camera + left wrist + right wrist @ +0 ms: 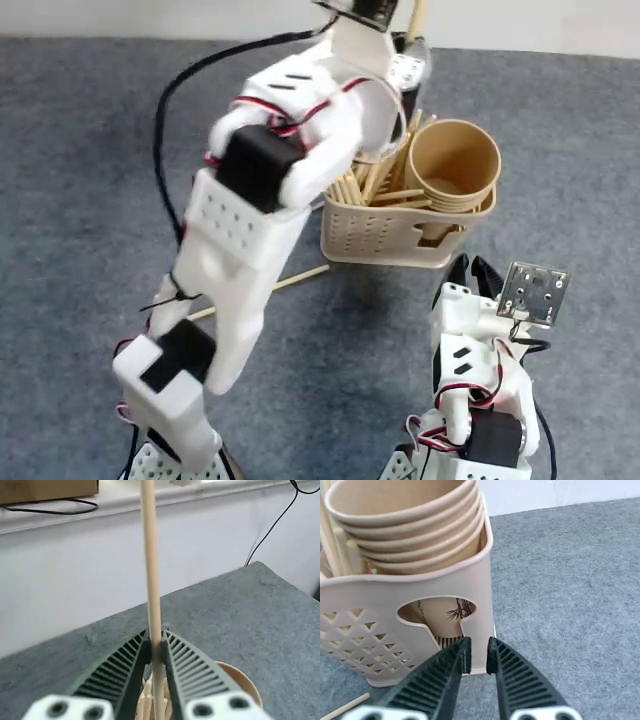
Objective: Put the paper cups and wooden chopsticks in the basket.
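Wooden chopstick clamped upright in left gripper above basket; right gripper slightly parted, empty.

Under my work: grey mat covering the table.
Backdrop: plain white wall beyond the mat's far edge.
Above it: white ledge carrying a cardboard box.
Wiring: black cable looping beside the box; second black cable trailing down the wall.

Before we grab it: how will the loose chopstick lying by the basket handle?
The loose chopstick looks thin and straight: probably stiff and light. Lying flat, it may roll if nudged, though the textured mat likely damps that.
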